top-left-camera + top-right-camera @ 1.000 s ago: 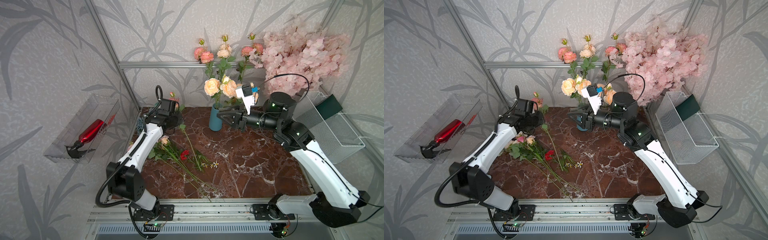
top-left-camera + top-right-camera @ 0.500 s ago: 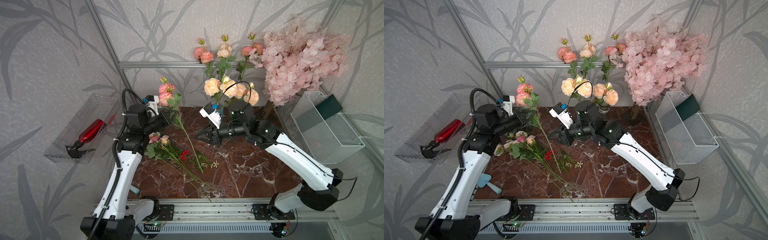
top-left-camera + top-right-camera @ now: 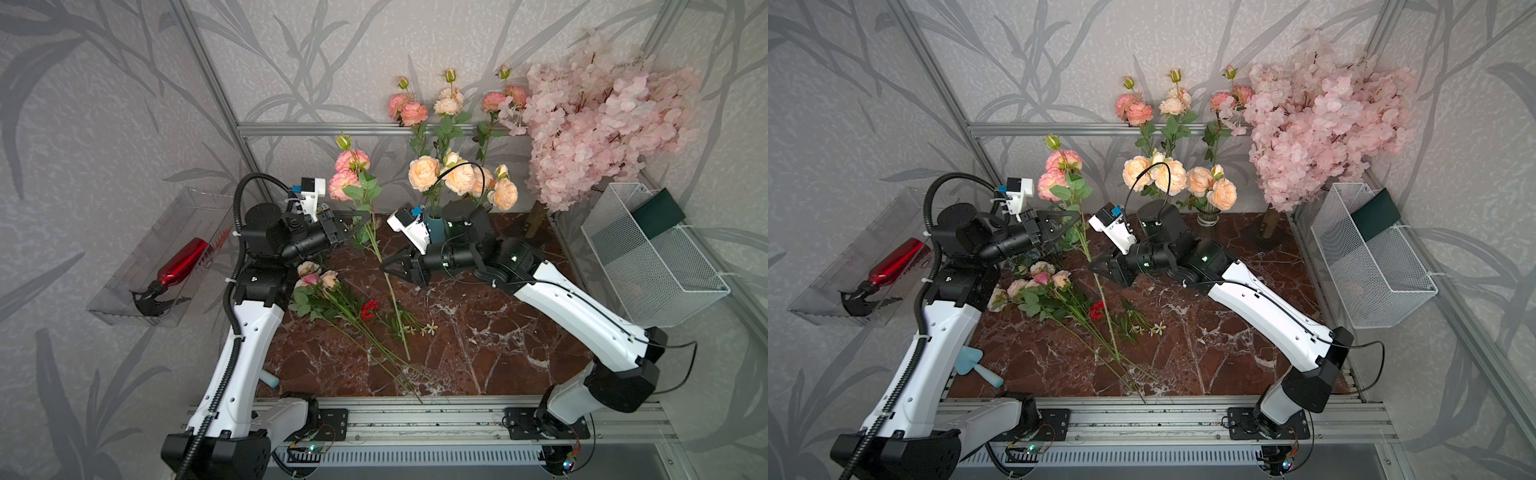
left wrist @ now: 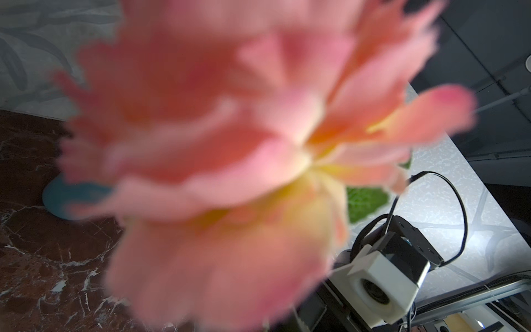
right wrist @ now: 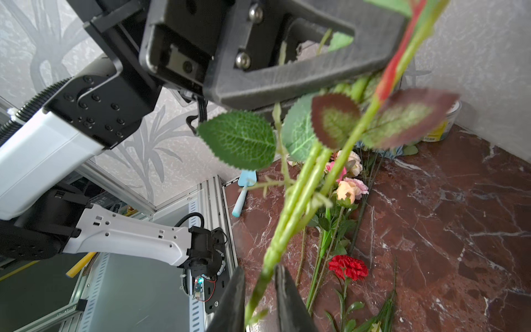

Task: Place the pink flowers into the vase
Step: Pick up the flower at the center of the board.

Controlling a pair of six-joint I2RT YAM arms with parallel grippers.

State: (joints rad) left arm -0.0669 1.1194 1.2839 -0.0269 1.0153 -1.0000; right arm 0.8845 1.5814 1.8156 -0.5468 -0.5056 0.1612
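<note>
My left gripper (image 3: pixel 366 215) is shut on the stem of a spray of pink flowers (image 3: pixel 350 176) and holds it upright above the table's back left. The stem slants down toward the table middle. My right gripper (image 3: pixel 383 266) reaches in from the right, its open jaws standing narrowly on either side of that stem (image 5: pixel 290 207), with a small gap showing in the right wrist view. More pink flowers (image 3: pixel 316 277) lie on the table. The teal vase (image 3: pixel 435 229) stands behind the right wrist with tall sprays in it. A blurred pink head (image 4: pixel 230 143) fills the left wrist view and hides the left jaws.
A red carnation (image 3: pixel 368 309) and small white flowers (image 3: pixel 428 330) lie beside the loose stems. A glass vase of peach roses (image 3: pixel 1208 216) and the pale-pink blossom tree (image 3: pixel 598 120) stand at the back. There is a wire basket (image 3: pixel 648 257) on the right, a clear tray with a red bottle (image 3: pixel 183 262) on the left, and a teal trowel (image 3: pixel 976 365).
My left arm has lifted the pink spray off the back-left corner and stood it up. The right arm swung from the vase over to the stem, and its jaws have narrowed.
</note>
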